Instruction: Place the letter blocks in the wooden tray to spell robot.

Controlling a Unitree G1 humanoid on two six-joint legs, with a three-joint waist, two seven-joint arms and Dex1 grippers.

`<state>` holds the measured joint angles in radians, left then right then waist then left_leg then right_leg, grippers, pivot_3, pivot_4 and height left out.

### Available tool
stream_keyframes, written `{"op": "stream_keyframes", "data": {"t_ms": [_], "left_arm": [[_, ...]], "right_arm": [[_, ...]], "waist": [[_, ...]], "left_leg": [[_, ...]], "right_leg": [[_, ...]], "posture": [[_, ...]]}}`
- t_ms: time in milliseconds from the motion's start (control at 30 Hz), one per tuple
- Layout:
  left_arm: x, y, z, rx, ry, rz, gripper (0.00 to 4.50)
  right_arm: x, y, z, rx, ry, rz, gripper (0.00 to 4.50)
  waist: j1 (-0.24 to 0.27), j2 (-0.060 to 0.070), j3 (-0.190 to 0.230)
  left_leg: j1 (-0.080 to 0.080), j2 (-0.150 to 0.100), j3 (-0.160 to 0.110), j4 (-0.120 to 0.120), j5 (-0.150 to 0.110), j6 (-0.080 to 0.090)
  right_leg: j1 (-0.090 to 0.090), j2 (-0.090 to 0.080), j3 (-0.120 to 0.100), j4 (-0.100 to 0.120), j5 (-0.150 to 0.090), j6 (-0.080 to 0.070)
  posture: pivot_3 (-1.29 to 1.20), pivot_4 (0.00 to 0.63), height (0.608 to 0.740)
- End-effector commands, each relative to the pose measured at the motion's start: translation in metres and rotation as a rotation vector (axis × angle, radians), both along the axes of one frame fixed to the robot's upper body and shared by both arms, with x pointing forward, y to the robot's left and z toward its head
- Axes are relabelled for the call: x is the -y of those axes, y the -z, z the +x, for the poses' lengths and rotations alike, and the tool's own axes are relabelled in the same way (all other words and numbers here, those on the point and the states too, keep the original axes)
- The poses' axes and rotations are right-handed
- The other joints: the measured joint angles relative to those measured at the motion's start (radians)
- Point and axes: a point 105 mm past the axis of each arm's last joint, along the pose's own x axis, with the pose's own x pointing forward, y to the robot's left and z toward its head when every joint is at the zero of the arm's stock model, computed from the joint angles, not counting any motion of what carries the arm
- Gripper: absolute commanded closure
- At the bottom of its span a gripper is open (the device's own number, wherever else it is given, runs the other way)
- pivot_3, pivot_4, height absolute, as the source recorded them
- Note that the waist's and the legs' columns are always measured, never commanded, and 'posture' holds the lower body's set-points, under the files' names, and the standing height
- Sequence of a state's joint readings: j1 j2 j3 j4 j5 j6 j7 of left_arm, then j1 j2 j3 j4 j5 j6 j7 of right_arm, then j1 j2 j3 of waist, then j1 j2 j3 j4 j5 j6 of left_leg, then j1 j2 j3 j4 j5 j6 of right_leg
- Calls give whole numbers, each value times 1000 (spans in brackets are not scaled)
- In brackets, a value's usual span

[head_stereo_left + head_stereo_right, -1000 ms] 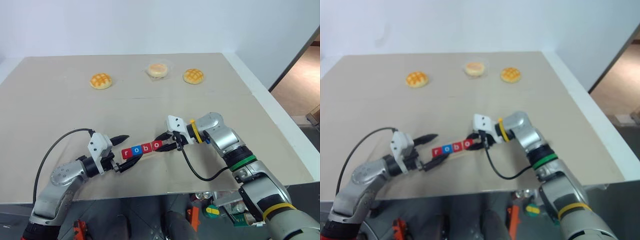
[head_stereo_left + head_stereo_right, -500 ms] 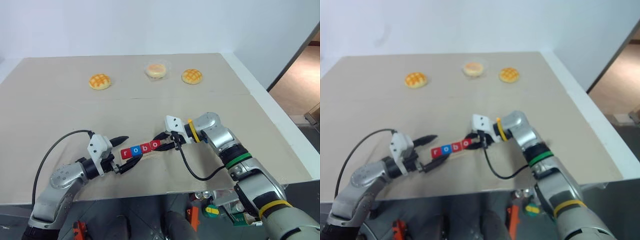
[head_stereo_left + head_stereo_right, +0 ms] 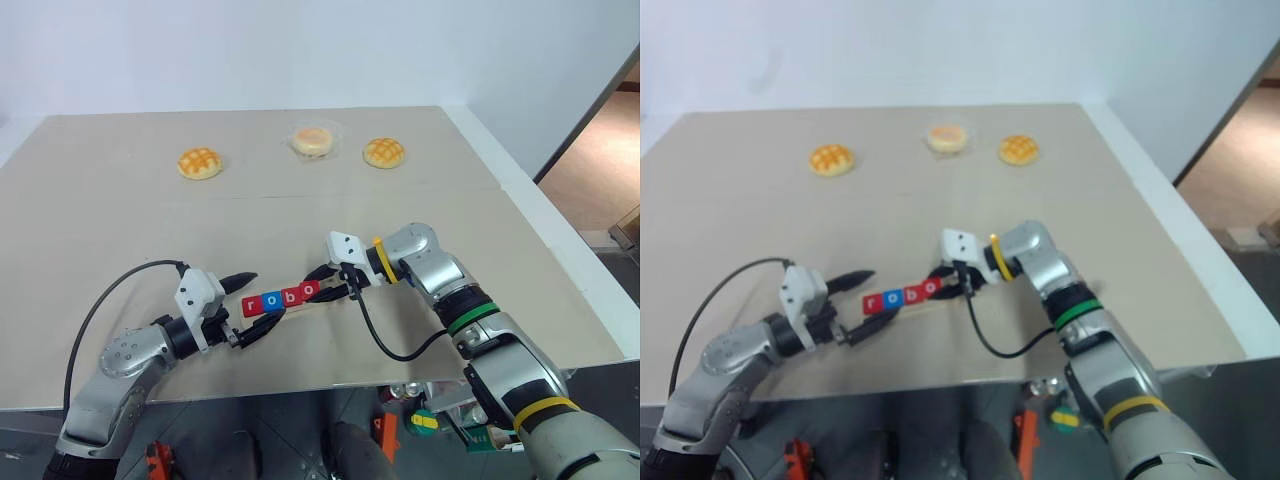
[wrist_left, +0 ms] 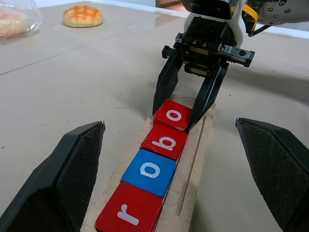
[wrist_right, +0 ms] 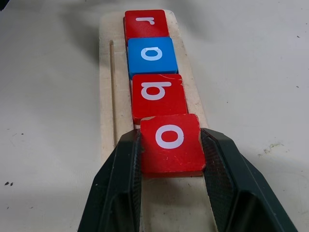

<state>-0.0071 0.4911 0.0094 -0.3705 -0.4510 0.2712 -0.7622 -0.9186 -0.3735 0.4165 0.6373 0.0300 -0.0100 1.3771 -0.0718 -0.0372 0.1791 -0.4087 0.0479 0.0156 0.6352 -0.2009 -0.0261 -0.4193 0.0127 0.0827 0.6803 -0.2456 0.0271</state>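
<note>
Four letter blocks sat in the wooden tray [image 5: 108, 87]: r, o, b, o. Right end effector [image 5: 171, 159] clamped the red second-o block [image 5: 170, 142], slightly skewed against b; releasing could jam it crooked. Left end effector [image 4: 169, 169] hung wide open, empty, beside the tray's r end.

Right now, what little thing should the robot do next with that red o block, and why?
Probably open the right hand and let go. The red o block already sits in the wooden tray right after r, o, b, a little crooked, so it may need a small nudge straight.

Black fingers [image 5: 116, 188] clamp a red o block [image 5: 171, 143] on the wooden tray [image 5: 107, 96].
</note>
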Motion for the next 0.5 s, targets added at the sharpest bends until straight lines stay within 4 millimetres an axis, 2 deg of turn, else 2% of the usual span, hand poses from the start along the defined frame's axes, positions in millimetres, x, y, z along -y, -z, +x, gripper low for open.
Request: {"op": "stream_keyframes", "data": {"t_ms": [33, 500], "left_arm": [[3, -10, -3, 37, 11, 4, 0], [6, -11, -2, 35, 25, 2, 0]], "right_arm": [[-2, -1, -3, -3, -29, -9, 2802], [6, 23, -20, -126, 36, -60, 2802]], "waist": [[0, 0, 0], [0, 0, 0]], "left_leg": [[0, 0, 0, 0, 0, 0], [0, 0, 0, 0, 0, 0]], "right_leg": [[0, 0, 0, 0, 0, 0], [0, 0, 0, 0, 0, 0]], "posture": [[0, 150, 739], [0, 150, 739]]}}
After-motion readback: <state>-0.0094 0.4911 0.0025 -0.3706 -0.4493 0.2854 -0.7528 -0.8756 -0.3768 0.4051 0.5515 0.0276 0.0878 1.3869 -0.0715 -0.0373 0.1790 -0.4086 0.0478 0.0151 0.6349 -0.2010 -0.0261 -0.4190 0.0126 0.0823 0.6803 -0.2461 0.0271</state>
